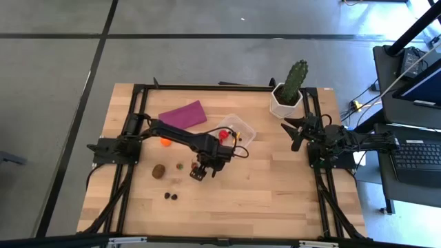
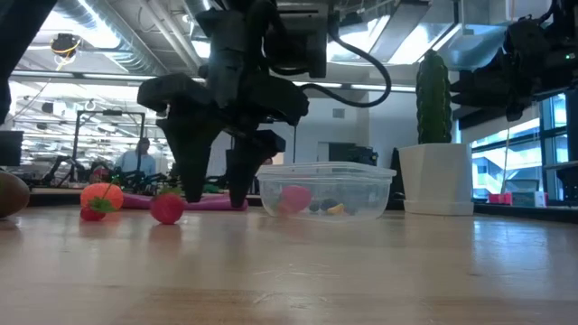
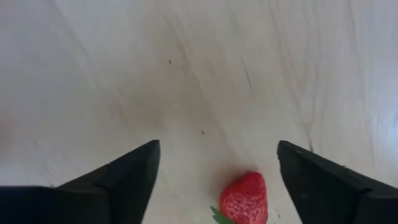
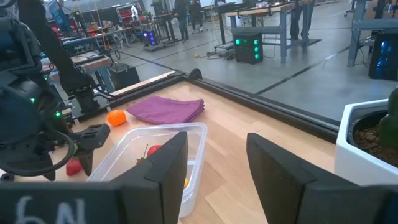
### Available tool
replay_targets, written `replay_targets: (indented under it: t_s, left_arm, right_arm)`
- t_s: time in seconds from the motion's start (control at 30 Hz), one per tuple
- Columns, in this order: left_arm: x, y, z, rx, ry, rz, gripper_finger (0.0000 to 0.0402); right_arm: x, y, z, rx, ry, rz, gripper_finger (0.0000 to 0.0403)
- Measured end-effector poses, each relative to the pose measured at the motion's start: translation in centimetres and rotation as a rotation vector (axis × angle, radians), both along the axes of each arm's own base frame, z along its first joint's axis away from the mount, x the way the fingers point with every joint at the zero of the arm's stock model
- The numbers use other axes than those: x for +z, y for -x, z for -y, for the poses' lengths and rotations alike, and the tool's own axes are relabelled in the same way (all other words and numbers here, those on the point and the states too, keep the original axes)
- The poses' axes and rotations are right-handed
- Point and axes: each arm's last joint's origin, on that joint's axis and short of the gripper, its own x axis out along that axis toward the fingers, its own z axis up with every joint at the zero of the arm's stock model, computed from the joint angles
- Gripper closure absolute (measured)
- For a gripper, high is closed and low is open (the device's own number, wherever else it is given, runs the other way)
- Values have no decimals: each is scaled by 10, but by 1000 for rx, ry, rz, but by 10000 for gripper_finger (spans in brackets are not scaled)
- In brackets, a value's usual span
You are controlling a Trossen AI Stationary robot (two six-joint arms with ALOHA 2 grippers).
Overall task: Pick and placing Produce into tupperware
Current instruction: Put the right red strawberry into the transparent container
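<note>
Looking at how far this has got, I'd say it's partway, maybe not even half. The clear tupperware (image 1: pixel 238 129) sits near the middle of the table by the purple cloth (image 1: pixel 183 114), and the low view shows a few bits already inside: a pinkish-red piece (image 2: pixel 294 198), something dark and a small yellow piece (image 2: pixel 335 209)

Still out on the wood: an orange ball (image 1: pixel 165 142) just off the cloth, a brown kiwi (image 1: pixel 158 170), a small red strawberry (image 1: pixel 179 165) and two dark berries (image 1: pixel 170 196) closer to the front edge. Plus a red strawberry (image 3: pixel 244 198), which is the one being worked on right now

The left gripper (image 1: pixel 198 169) is down low over the table beside the box, fingers spread wide, and the wrist view has the strawberry lying between the two tips but nearer one side, not touched yet. So my guess is it's lining up for the grab, and it may need to centre a little first

The right gripper (image 1: pixel 295 128) is parked off at the right side near the cactus (image 1: pixel 295 81) in its white pot, jaws apart, holding nothing

So roughly five or six pieces left to go, strawberry next as far as I can tell
</note>
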Motion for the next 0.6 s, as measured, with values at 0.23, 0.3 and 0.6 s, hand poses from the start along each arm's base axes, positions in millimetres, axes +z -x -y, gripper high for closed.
replay_targets:
  t_s: [0.23, 0.3, 0.6]
  left_arm:
    - [0, 4, 5, 95, -5, -39, 51]
    - [0, 5, 6, 106, -9, -58, 51]
    - [-3, 9, 6, 131, -44, -79, 58]
  right_arm:
    - [0, 0, 0, 0, 0, 0, 234]
    - [0, 0, 0, 0, 0, 0, 234]
    - [0, 0, 0, 0, 0, 0, 234]
